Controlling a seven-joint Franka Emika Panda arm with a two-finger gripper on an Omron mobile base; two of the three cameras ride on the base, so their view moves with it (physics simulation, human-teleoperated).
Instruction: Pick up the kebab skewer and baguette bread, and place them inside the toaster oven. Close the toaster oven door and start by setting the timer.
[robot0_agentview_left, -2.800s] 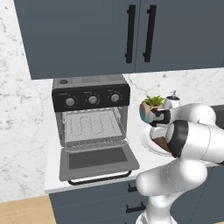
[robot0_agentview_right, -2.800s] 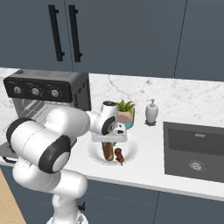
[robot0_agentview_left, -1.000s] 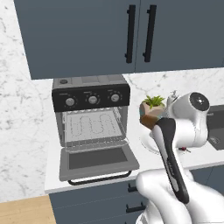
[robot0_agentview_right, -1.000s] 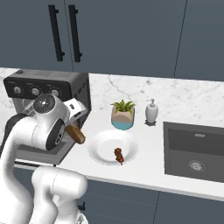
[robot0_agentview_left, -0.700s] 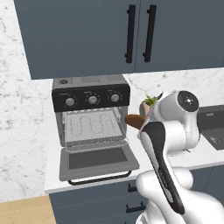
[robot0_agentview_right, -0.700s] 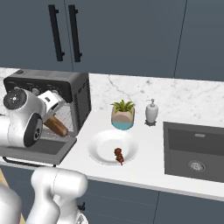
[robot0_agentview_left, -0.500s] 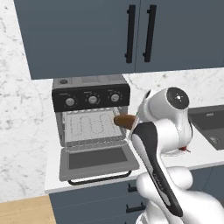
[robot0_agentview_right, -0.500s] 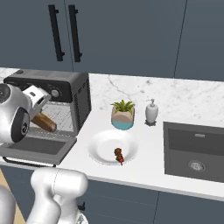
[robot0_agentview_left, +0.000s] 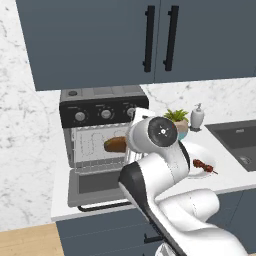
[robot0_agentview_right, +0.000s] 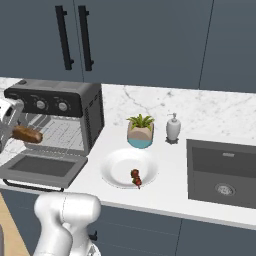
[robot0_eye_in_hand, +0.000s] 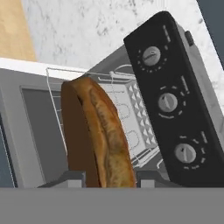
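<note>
The baguette bread (robot0_eye_in_hand: 98, 135), a brown loaf, is pinched between my gripper (robot0_eye_in_hand: 107, 180) fingers, so the gripper is shut on it. From the base views the loaf (robot0_agentview_left: 116, 144) (robot0_agentview_right: 27, 134) hangs in front of the toaster oven (robot0_agentview_left: 102, 135) (robot0_agentview_right: 55, 115) opening, just above the wire rack (robot0_eye_in_hand: 127, 118). The toaster oven door (robot0_agentview_left: 95, 182) (robot0_agentview_right: 45, 167) lies dropped open and flat. On the white plate (robot0_agentview_left: 192, 172) (robot0_agentview_right: 117, 172), right of the oven, lies the kebab skewer (robot0_agentview_left: 204, 165) (robot0_agentview_right: 136, 177). Three round knobs sit on the black panel (robot0_eye_in_hand: 175, 100).
A potted plant (robot0_agentview_right: 140, 131) and a soap dispenser (robot0_agentview_right: 173, 128) stand behind the plate. A sink (robot0_agentview_right: 222, 170) is sunk into the counter at the right. Dark cabinets (robot0_agentview_right: 125, 45) hang above the marble backsplash.
The arm has swung left, away from the plate, carrying the baguette to the front of the oven opening. The skewer stays on the plate.
</note>
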